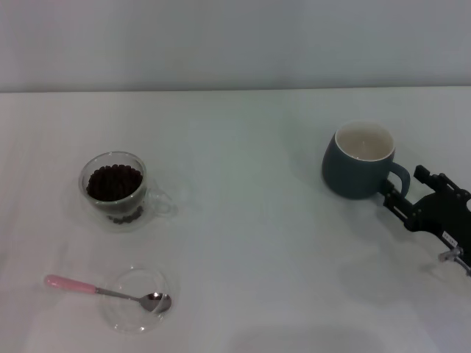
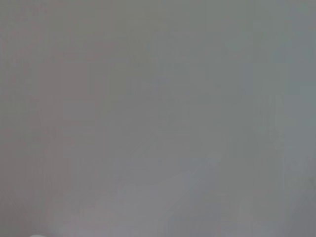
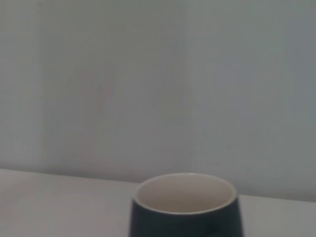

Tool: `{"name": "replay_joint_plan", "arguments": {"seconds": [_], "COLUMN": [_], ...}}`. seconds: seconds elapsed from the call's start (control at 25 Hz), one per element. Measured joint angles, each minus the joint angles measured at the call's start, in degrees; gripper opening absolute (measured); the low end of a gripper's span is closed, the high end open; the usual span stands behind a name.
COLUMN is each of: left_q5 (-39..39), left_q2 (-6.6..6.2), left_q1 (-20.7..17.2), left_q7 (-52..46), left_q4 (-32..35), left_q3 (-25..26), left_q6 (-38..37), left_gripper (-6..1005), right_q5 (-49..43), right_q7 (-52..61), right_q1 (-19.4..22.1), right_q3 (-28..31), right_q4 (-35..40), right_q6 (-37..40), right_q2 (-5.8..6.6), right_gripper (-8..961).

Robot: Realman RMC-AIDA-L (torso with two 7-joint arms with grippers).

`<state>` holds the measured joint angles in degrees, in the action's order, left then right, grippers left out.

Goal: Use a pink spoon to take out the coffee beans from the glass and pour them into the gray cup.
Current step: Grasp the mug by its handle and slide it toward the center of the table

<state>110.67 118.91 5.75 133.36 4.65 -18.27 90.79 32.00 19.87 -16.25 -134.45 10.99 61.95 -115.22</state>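
The pink spoon (image 1: 96, 290) lies at the front left, its metal bowl resting in a flat clear dish (image 1: 121, 320) and its pink handle sticking out to the left. The glass (image 1: 151, 206) stands behind it, filled with coffee beans (image 1: 113, 182). The gray cup (image 1: 357, 165) stands upright at the right, its cream inside empty, its handle toward my right gripper (image 1: 401, 184), which sits at that handle. The cup also shows close in the right wrist view (image 3: 186, 212). My left gripper is out of view.
The white table (image 1: 250, 243) meets a pale wall at the back. The left wrist view shows only a plain grey surface.
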Motion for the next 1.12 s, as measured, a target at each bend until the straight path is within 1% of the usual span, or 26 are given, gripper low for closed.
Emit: {"name": "replay_joint_plan", "arguments": {"seconds": [0.16,0.68,0.84,1.12], "left_q5": [0.1,0.3,0.3,0.3], "left_q2": [0.00,0.01,0.10,0.09], "left_q1": [0.1,0.5,0.7,0.7], "left_q7": [0.0,0.0,0.0,0.0], "left_q4": [-0.4,-0.5,-0.5,-0.6], "left_q3": [0.1,0.3,0.3,0.3], "left_q6": [0.0,0.0,0.0,0.0], "left_gripper": [770,771,771,772], "right_q5": [0.0,0.0,0.0,0.0], "right_q7": [0.0,-0.1,-2.8,-5.3], "right_q1": [-0.1,-0.4,-0.8,-1.5], "right_q3": [1.2,1.2,1.4,4.9], "right_q4": [-0.1,-0.4,-0.1,0.2], "right_q6": [-0.6,-1.1,-2.1,-4.9], "right_q2": [0.00,0.00,0.00,0.01], "right_gripper": [724,725,725,725]}}
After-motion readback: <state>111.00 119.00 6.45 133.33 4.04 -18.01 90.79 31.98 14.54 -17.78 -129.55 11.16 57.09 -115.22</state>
